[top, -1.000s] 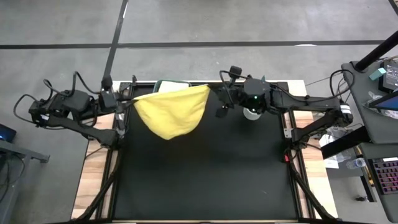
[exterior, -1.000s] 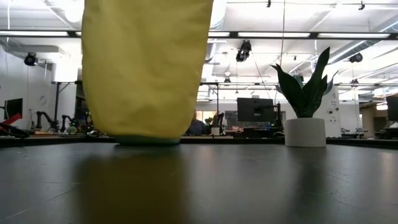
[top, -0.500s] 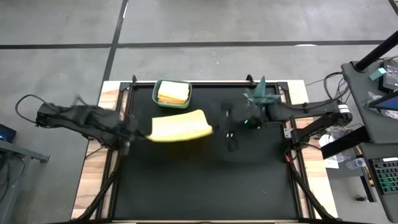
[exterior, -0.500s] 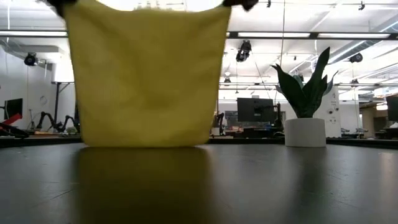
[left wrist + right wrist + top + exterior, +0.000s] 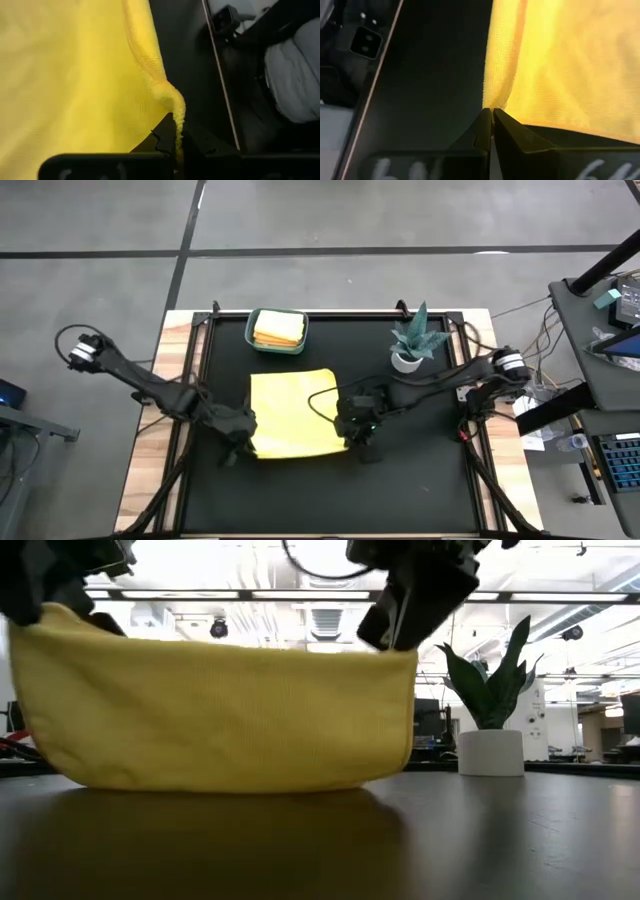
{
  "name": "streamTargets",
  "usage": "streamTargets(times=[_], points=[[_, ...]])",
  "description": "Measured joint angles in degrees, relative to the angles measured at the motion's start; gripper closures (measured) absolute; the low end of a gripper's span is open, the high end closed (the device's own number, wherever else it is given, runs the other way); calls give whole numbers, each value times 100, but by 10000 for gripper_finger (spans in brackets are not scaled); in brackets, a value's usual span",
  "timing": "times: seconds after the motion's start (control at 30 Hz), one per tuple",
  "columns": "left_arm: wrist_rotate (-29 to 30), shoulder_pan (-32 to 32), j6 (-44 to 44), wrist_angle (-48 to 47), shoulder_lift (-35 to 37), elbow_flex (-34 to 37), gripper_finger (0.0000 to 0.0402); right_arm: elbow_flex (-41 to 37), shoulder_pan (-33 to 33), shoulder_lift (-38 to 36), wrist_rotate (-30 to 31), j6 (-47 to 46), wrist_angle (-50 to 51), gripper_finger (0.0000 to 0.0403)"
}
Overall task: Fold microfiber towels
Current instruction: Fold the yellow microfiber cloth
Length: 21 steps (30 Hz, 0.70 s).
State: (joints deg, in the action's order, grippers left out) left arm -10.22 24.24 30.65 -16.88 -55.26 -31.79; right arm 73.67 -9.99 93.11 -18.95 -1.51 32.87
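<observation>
Now my left end effector [image 5: 240, 442] and right end effector [image 5: 356, 436] each pinch a near corner of the yellow towel [image 5: 293, 412], fingers pressed together on cloth. It stretches between them, long axis across the table [image 5: 420, 490], the rest draped away from me toward the teal bin [image 5: 276, 345] of folded towels [image 5: 278, 328]. Black mat ahead looks bare; the plant [image 5: 418, 340] stands well apart.
</observation>
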Motion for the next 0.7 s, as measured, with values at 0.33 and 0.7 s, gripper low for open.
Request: streamTargets(times=[0.33,0.7], points=[[21,99,98,-235,-771,-19,401,9,99,264,292,139,-240,394],[2311,-229,-12,-1934,-444,-18,402,9,710,321,2609,767,-233,394]])
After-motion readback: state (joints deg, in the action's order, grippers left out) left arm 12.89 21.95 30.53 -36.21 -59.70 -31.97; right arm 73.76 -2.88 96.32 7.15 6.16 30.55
